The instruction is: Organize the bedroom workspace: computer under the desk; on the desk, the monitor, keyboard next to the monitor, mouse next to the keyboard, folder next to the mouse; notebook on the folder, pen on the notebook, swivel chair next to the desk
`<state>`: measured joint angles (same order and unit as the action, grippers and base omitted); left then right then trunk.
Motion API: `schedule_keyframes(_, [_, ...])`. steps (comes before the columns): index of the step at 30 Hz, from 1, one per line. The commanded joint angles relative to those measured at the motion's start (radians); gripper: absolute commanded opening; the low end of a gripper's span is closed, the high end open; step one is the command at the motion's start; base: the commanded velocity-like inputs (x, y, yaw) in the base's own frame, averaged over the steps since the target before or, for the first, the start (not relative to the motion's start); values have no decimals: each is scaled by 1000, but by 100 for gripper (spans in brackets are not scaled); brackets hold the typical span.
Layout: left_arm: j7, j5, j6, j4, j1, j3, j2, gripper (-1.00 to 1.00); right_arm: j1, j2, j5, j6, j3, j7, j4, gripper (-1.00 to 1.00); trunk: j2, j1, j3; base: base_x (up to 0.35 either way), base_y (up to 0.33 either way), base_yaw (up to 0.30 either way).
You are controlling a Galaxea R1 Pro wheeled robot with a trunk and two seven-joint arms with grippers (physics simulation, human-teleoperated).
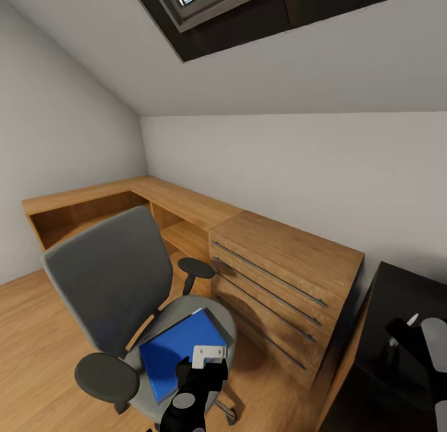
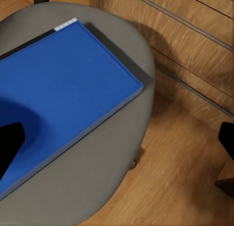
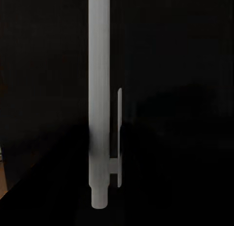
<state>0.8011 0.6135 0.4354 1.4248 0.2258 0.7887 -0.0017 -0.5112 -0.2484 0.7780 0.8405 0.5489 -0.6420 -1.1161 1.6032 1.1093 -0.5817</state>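
The swivel chair (image 1: 118, 283) stands at the near left on the wood floor (image 1: 31, 345), its tall grey back toward the left and its seat facing the light-wood cabinet (image 1: 279, 283) with 4 long bar handles. The blue folder (image 1: 177, 351) lies flat on the seat, tilted, one corner reaching toward the cabinet side. The left gripper (image 1: 208, 357) hovers over the near right edge of the folder; in the left wrist view the folder (image 2: 63, 89) spreads across the grey seat (image 2: 122, 153), and the jaws stand wide apart, one dark finger (image 2: 9, 143) over the folder and the other off past the seat above the floor, holding nothing. At the far right the glossy black worktop (image 1: 403, 295) of the desk begins beside the cabinet. The right gripper (image 1: 403, 333) hangs over it with a white pen (image 1: 406, 325) at its tip; the right wrist view shows the pen (image 3: 100, 104) with its clip against black, but I cannot tell how the jaws stand.
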Motion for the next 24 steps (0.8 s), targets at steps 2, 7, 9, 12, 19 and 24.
schedule_keyframes(2, [7,6,3,2,1,1,0,100,-4,-9,12,1,0,-11,16,-100,1,0,-1,5,-3,0])
schedule_keyframes(7, [7,6,3,4,1,1,1,100,-21,-27,12,2,0,-11,63,-100,1,0,-1,1,0,0])
schedule_keyframes(9, [7,6,3,4,1,1,2,100,-22,-28,12,2,0,-11,65,-100,1,0,-1,0,0,0])
schedule_keyframes(12, [7,6,2,4,1,1,2,100,-25,-29,12,2,0,-11,66,-100,1,0,-1,0,0,0])
schedule_keyframes(19, [7,6,3,3,1,0,3,100,-26,-28,12,2,0,-11,67,100,1,0,-1,0,0,0])
schedule_keyframes(24, [7,6,3,3,1,-1,3,100,-26,-28,12,2,0,-11,67,100,1,0,-1,0,0,0])
